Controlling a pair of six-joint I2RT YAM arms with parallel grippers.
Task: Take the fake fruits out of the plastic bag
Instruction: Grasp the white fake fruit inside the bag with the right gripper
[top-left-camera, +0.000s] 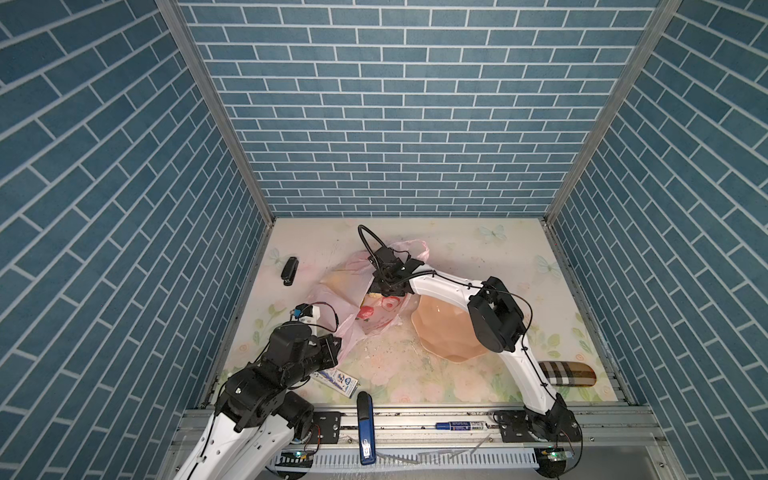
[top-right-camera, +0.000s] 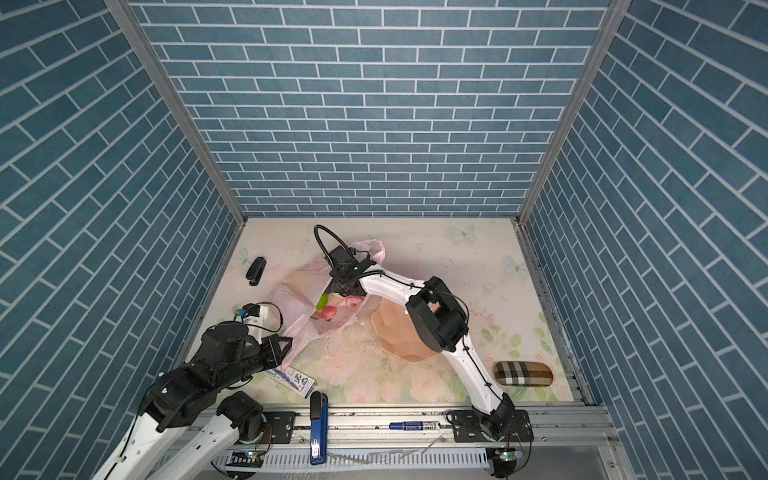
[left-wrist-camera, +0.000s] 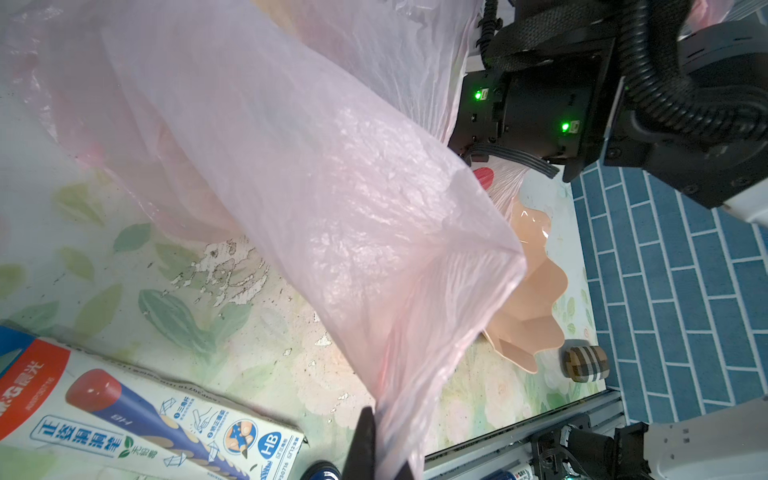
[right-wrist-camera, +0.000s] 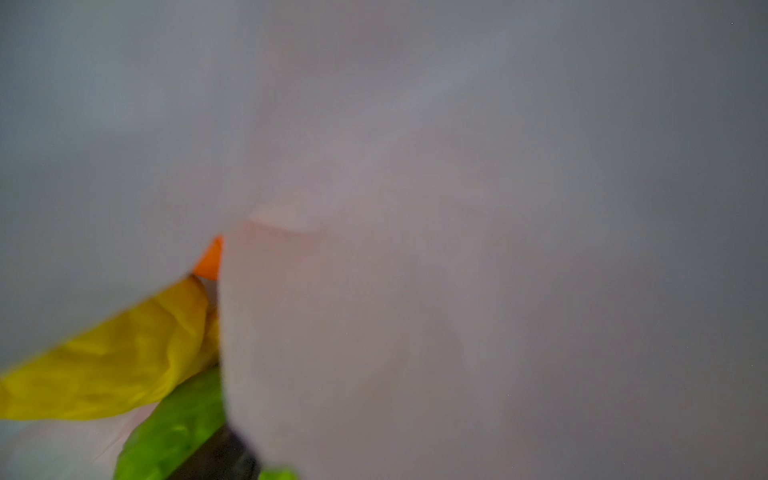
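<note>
Blue brick-patterned walls close in a floral desk (top-left-camera: 457, 257), and left of its middle lies the plastic bag (top-left-camera: 332, 303), pink, translucent and crumpled, with its handles toward the far side. A red fruit (top-left-camera: 368, 312) shows through the film in both top views, and a green fruit (top-right-camera: 321, 301) sits just beside it. The right wrist view is mostly veiled by blurred film but shows a yellow fruit (right-wrist-camera: 116, 365), the green one and a sliver of an orange fruit (right-wrist-camera: 210, 259) packed close together inside. The right tool (top-left-camera: 388, 289) reaches from the right down into the bag's opening; film hides its fingertips, so whether they are spread or pressed together cannot be told. The left tool (left-wrist-camera: 384, 455) is pressed together on the bag's near-left corner, pinching the thin film, which stretches taut above the desk. A peach scalloped plate (top-left-camera: 440, 332) lies just right of the bag. A pencil box (top-left-camera: 336, 380) lies near the left tool, and a black stapler (top-left-camera: 289, 271) lies far left. A checked case (top-left-camera: 567, 374) rests near right, while a blue stapler (top-left-camera: 365, 424) and a marker (top-left-camera: 459, 425) lie on the near rail
</note>
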